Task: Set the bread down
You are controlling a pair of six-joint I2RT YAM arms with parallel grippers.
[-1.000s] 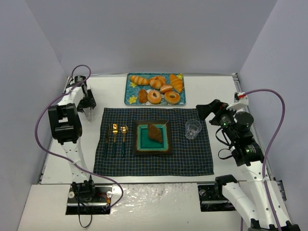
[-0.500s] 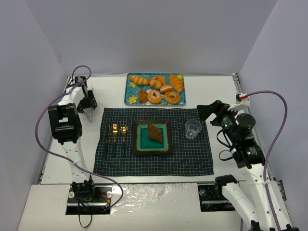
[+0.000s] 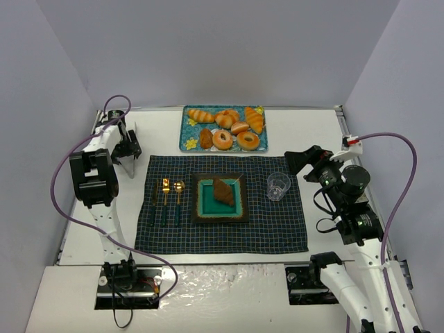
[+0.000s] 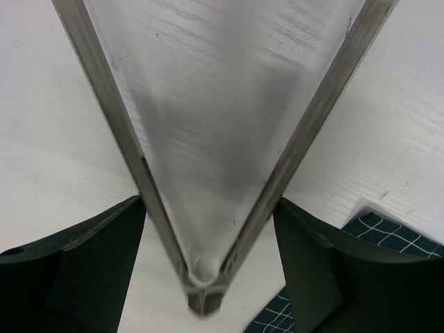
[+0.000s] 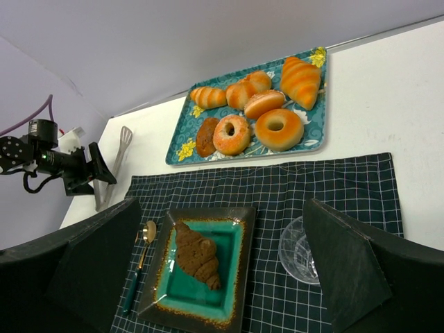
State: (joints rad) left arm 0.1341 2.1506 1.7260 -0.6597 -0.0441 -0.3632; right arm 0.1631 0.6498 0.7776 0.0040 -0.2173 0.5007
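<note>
- Checked placemat (image 3: 277, 229): centre of the overhead view.
- Pastry tray (image 5: 182, 150): upper centre, just above the placemat.
- Right gripper (image 5: 222, 201): right of the overhead view, fingers spread wide, empty.
- Left gripper (image 4: 208, 201): upper left of the overhead view, fingers apart either side of the metal tongs (image 4: 114, 118); cannot tell whether they pinch them.
- Teal plate (image 5: 225, 270): centre of the placemat.
- Bread (image 5: 196, 254): lying on the teal plate.
- Clear glass (image 5: 297, 250): on the placemat, right of the plate.

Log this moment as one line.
bread: on teal plate | left gripper: straddling tongs, grip unclear | right gripper: open, empty, near glass
</note>
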